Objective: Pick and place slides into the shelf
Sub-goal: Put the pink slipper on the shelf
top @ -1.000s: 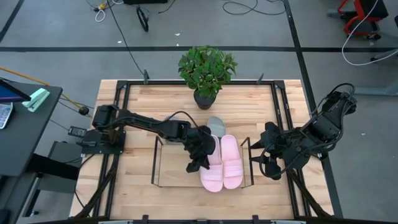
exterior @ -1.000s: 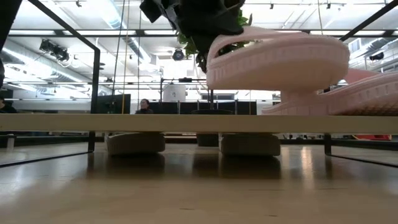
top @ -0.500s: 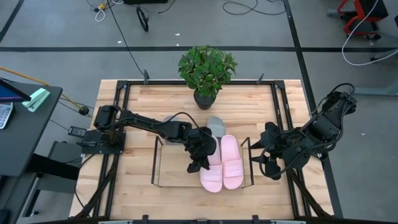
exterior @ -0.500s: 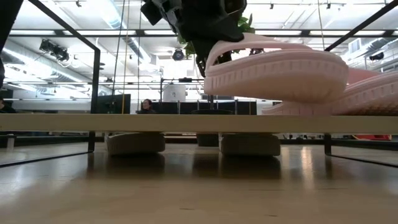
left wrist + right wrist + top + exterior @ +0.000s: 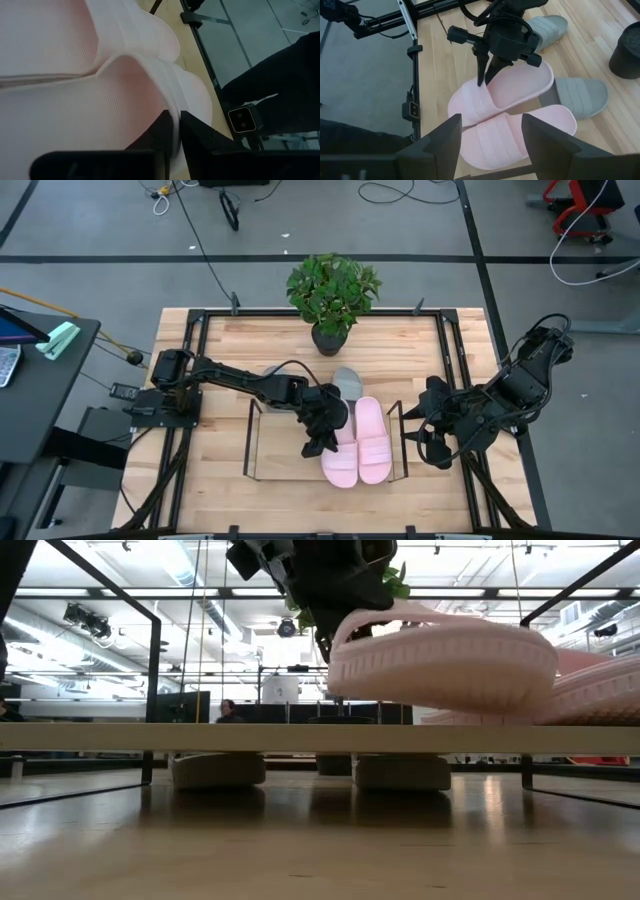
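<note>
Two pale pink slides lie side by side on the right half of the shelf (image 5: 252, 442), a low black wire rack with a light board (image 5: 150, 737). My left gripper (image 5: 172, 136) is shut on the left one (image 5: 340, 465); the right one (image 5: 373, 442) rests flat on the board. Two grey slides (image 5: 547, 25) (image 5: 581, 94) lie on the table just beyond the shelf's far side. My right gripper (image 5: 418, 430) hangs open above the shelf's right end, touching nothing. My left gripper pinches the edge of the pink slide's wide strap (image 5: 170, 107) between its two fingers, one finger (image 5: 480, 75) outside the strap and one under it. The fingers slant down from the table's left. The slide (image 5: 440, 660) hangs slightly tilted just above the shelf board.
A potted plant (image 5: 332, 290) stands at the table's far edge behind the grey slides. The left half of the shelf board (image 5: 285, 450) is bare wood. The table's black frame rails (image 5: 190, 380) run along both sides.
The pink slide in my left gripper has sunk a little toward the shelf board and now sits flatter in the low view. Both arms have otherwise kept still.
</note>
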Robot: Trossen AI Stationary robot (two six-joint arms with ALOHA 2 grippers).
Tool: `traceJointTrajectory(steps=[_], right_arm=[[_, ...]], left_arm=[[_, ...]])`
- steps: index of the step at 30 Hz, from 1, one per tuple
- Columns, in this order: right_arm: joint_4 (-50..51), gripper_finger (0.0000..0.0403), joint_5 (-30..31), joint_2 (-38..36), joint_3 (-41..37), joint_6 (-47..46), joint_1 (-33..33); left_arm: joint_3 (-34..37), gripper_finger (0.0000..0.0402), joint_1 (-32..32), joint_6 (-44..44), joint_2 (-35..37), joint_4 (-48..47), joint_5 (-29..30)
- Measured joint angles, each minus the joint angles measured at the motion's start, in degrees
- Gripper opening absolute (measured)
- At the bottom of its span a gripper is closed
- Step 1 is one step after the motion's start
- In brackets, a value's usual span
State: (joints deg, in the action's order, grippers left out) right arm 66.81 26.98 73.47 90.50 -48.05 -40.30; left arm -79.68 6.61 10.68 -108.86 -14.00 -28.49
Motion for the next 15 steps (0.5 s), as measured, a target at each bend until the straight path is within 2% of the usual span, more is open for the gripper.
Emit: traceJointTrajectory(steps=[6,15], right_arm=[[0.00,0.0213,0.00,0.00,0.00,0.01,0.01],[0.00,0.0213,0.00,0.00,0.00,0.00,0.01]], left_arm=[[0.00,0.0037,-0.02,-0.69,0.00,0.00,0.42],[0.02,0.0061,-0.02,-0.90,0.00,0.00,0.42]])
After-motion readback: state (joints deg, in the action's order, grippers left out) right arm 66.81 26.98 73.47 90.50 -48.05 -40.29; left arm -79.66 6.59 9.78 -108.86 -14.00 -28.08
